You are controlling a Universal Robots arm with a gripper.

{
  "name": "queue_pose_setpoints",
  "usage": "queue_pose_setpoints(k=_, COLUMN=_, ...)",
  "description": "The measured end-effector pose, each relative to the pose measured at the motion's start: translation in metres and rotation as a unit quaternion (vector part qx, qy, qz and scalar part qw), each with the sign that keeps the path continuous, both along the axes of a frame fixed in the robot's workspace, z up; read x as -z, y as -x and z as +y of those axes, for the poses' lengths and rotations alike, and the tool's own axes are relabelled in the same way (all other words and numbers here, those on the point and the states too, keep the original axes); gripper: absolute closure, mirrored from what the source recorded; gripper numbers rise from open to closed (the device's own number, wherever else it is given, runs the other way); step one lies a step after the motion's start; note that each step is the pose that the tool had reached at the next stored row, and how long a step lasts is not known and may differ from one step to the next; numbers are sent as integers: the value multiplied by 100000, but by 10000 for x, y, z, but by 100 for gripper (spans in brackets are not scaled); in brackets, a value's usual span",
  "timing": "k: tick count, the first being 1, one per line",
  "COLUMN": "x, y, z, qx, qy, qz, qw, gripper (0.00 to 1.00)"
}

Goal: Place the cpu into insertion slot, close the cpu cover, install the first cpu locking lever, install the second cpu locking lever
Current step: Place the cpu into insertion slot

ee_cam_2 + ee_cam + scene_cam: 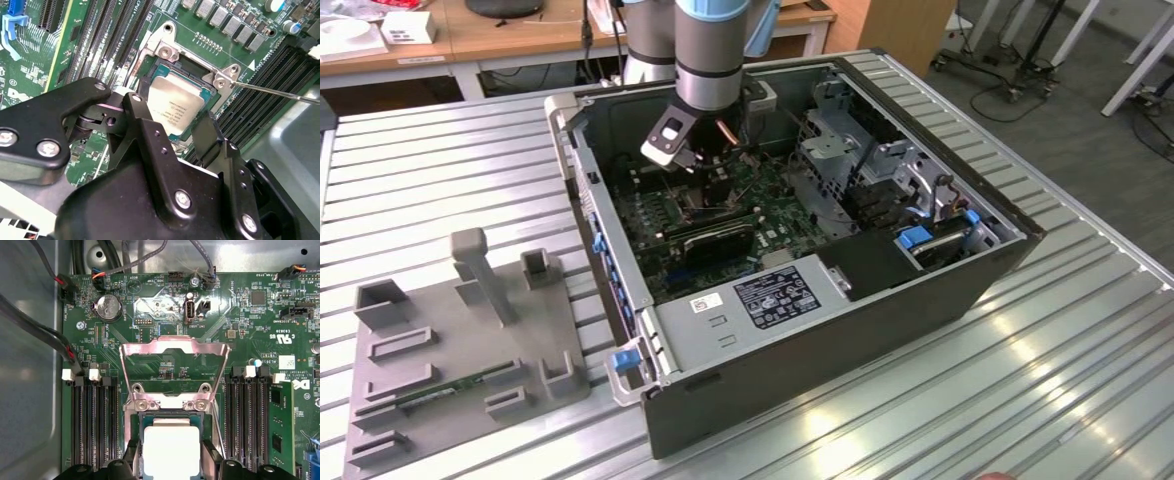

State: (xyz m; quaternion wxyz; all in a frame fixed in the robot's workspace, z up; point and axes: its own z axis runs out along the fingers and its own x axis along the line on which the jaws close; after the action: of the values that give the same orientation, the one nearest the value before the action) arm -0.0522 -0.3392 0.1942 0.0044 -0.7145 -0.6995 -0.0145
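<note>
The cpu, a silvery square chip, lies low in the insertion slot on the green board. My gripper straddles it, one black finger clear of each of two opposite edges. In the second wrist view the cpu sits between the fingers inside the socket's frame. The cpu cover, a thin silver frame with a big window, stands swung up and open beyond the slot. A thin locking lever sticks out free beside the socket. In the exterior view the gripper is down inside the open computer case.
Long black memory slots flank the socket on both sides. Cables run along the case wall. A drive cage and power supply crowd the case. A grey fixture plate lies on the table at the exterior view's left.
</note>
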Motion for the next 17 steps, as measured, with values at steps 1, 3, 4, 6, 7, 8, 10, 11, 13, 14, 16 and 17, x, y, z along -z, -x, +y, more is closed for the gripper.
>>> queue_pose_setpoints(k=1, x=2, y=0, z=0, qx=-2, qy=8, qz=5, qw=100000, gripper=39)
queue_pose_setpoints(k=3, x=3, y=0, z=0, qx=0, qy=23, qz=7, qw=100000, gripper=39)
queue_pose_setpoints(k=4, x=3, y=0, z=0, qx=2, qy=25, qz=2, qw=100000, gripper=39)
queue_pose_setpoints(k=6, x=3, y=0, z=0, qx=1, qy=30, qz=5, qw=100000, gripper=39)
queue_pose_setpoints(k=7, x=6, y=0, z=0, qx=1, qy=25, qz=1, qw=100000, gripper=39)
queue_pose_setpoints(k=8, x=9, y=0, z=0, qx=2, qy=13, qz=-6, qw=100000, gripper=39)
queue_pose_setpoints(k=10, x=8, y=0, z=0, qx=0, qy=24, qz=-1, qw=100000, gripper=39)
queue_pose_setpoints(k=11, x=8, y=0, z=0, qx=1, qy=30, qz=4, qw=100000, gripper=39)
queue_pose_setpoints(k=13, x=8, y=0, z=0, qx=1, qy=33, qz=5, qw=100000, gripper=39)
queue_pose_setpoints(k=14, x=8, y=0, z=0, qx=2, qy=37, qz=7, qw=100000, gripper=38)
queue_pose_setpoints(k=16, x=8, y=0, z=0, qx=0, qy=37, qz=7, qw=100000, gripper=38)
queue_pose_setpoints(k=17, x=8, y=0, z=0, qx=1, qy=39, qz=7, qw=100000, gripper=32)
